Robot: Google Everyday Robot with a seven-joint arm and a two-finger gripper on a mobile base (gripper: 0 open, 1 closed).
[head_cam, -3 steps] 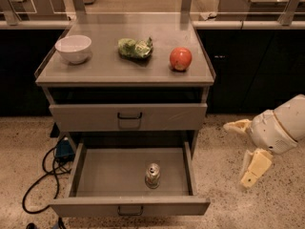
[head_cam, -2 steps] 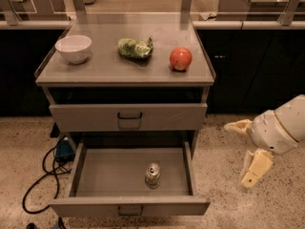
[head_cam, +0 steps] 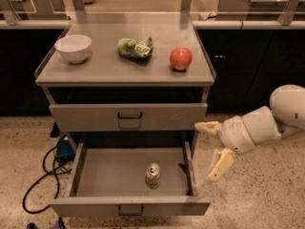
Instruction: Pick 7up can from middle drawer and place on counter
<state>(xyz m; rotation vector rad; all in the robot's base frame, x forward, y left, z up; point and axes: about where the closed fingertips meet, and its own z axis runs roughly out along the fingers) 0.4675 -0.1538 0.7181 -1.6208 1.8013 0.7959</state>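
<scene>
Currently claw [head_cam: 213, 147] spread wide, empty, right of open middle drawer [head_cam: 109, 173]; 7up can [head_cam: 153, 175] upright inside.

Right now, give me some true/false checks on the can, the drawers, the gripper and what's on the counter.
1. The 7up can stands upright in the open middle drawer. True.
2. The gripper is shut on the can. False: it is open, outside the drawer to its right, holding nothing.
3. A red apple sits on the counter. True.
4. The white bowl lies in the middle drawer. False: it is on the counter's left side.
5. The upper drawer is pulled out. False: it is closed.
</scene>
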